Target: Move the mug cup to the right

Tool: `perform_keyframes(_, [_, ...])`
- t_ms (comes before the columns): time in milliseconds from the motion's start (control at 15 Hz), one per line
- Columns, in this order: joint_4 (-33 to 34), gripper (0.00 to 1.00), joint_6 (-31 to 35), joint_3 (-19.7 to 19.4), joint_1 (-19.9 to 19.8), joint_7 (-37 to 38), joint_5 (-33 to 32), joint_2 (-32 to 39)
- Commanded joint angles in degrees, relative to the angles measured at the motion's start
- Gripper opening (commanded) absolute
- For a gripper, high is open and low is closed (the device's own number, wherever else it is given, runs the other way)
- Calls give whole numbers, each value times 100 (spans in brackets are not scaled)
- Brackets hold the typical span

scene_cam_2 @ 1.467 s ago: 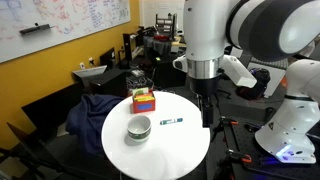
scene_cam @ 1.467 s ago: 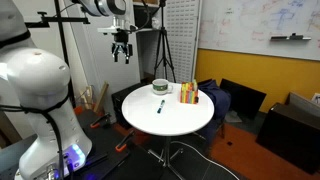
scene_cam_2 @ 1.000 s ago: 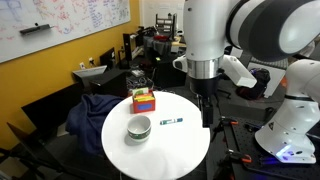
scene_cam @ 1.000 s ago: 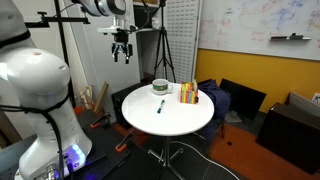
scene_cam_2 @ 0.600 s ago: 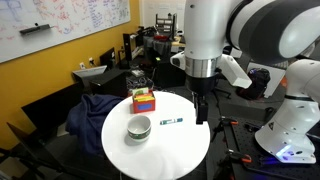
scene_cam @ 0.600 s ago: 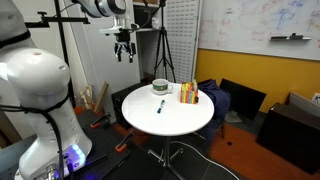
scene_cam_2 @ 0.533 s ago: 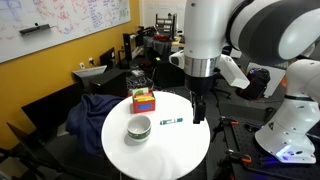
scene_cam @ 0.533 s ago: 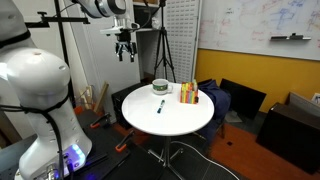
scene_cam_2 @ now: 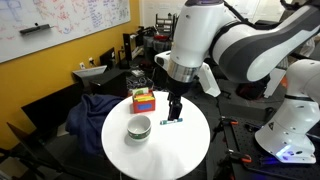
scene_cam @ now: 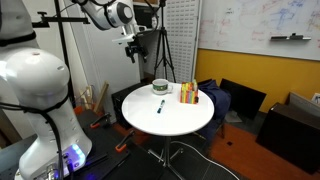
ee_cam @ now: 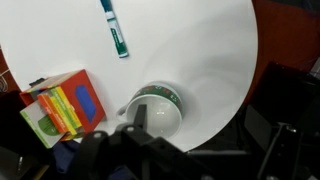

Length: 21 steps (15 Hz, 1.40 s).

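The mug cup (scene_cam: 160, 86) is a squat pale cup with a white inside. It stands on the round white table (scene_cam: 185, 120), near the edge away from the robot. It also shows in the other exterior view (scene_cam_2: 139, 127) and at the lower middle of the wrist view (ee_cam: 160, 106). My gripper (scene_cam: 133, 52) hangs well above the table, off to the side of the mug, open and empty. In an exterior view the gripper (scene_cam_2: 175, 108) shows over the table's far side. In the wrist view the gripper (ee_cam: 210, 138) is open, with one dark finger (ee_cam: 140, 117) over the mug's rim.
A red-yellow-orange striped block (scene_cam: 188, 94) stands beside the mug, also in the wrist view (ee_cam: 62, 108). A thin dark pen (scene_cam: 160, 106) lies mid-table (ee_cam: 115, 28). A tripod (scene_cam: 162, 50) stands behind the table. Chairs and blue cloth (scene_cam_2: 95, 108) crowd the far side.
The arm has swung toward the table. The gripper has moved closer to the mug and a little lower, and it stays open. The mug, block and pen have not moved.
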Motion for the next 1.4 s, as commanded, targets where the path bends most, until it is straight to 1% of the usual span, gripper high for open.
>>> perform_keyframes(0, [206, 100, 273, -150, -77, -15, -619, 342])
perform_keyframes(200, [336, 100, 242, -306, -108, -301, -958, 512])
perform_keyframes(333, [444, 100, 182, -390, -110, -721, -1078, 622])
perform_keyframes(600, [688, 100, -5, -494, -111, -1936, -1151, 875])
perform_keyframes(933, [1051, 100, 46, -505, -112, -3498, -1256, 1254])
perform_keyframes(1200, [1351, 100, 186, -408, -154, -4805, -1017, 1593])
perform_keyframes(1333, [1480, 100, 202, -348, -175, -5297, -849, 1768])
